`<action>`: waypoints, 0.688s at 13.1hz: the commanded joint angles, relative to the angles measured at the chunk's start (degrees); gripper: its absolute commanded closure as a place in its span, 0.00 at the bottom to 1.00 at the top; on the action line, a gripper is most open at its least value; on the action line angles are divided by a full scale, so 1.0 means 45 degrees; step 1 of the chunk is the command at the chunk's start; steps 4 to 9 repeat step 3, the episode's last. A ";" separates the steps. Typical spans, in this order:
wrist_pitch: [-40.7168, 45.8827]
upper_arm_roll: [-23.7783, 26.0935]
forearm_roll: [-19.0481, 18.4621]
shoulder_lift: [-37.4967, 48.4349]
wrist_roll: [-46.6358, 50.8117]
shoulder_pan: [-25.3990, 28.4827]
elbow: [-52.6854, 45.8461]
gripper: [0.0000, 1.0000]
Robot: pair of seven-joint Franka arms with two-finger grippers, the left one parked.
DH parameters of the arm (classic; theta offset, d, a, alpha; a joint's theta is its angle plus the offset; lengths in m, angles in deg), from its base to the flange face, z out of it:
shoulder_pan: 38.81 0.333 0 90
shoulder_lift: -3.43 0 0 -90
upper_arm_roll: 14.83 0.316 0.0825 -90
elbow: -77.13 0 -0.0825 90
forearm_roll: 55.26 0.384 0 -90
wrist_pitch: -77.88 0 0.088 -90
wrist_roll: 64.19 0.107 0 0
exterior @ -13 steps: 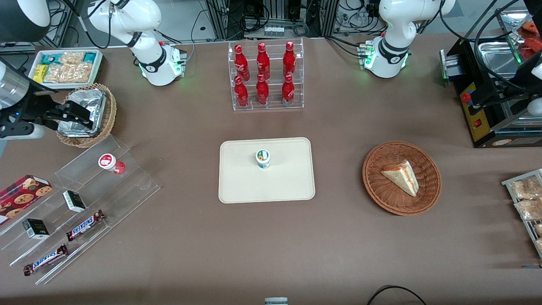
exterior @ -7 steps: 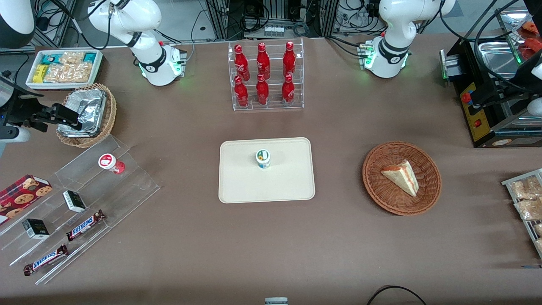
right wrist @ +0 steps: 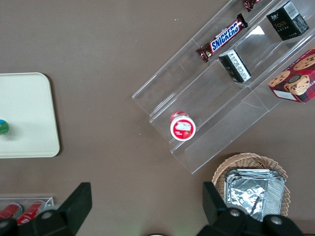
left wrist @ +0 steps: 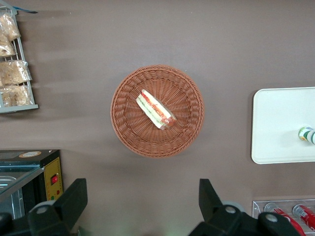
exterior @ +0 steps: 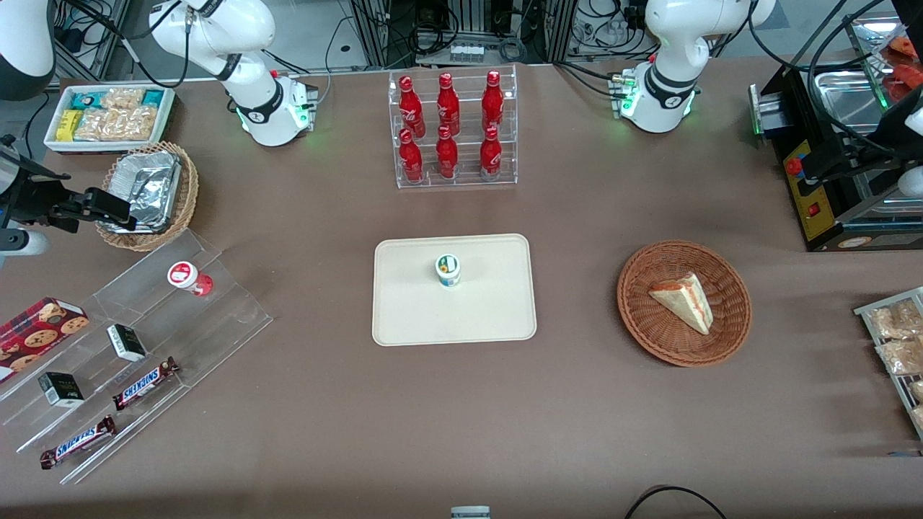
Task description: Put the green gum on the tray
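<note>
Open brown worktop rings the tray, where the green gum stands alone, reachable from above. The bottle rack rises farther from the camera. The gripper, fingers spread, hangs well apart at the working arm's end, above the foil basket and acrylic steps.

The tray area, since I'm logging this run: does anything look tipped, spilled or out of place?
Nothing stands out. The green gum stands upright on the tray, near its middle, with nothing spilled around it. The gripper is open, up over the wicker basket of foil containers at the working arm's end of the table, holding nothing.
</note>
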 commanded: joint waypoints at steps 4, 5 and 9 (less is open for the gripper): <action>0.0356 0.0099 -0.0098 -0.0244 -0.0112 -0.0367 -0.0708 0.00; 0.0356 0.0099 -0.0098 -0.0244 -0.0112 -0.0367 -0.0708 0.00; 0.0356 0.0099 -0.0098 -0.0244 -0.0112 -0.0367 -0.0708 0.00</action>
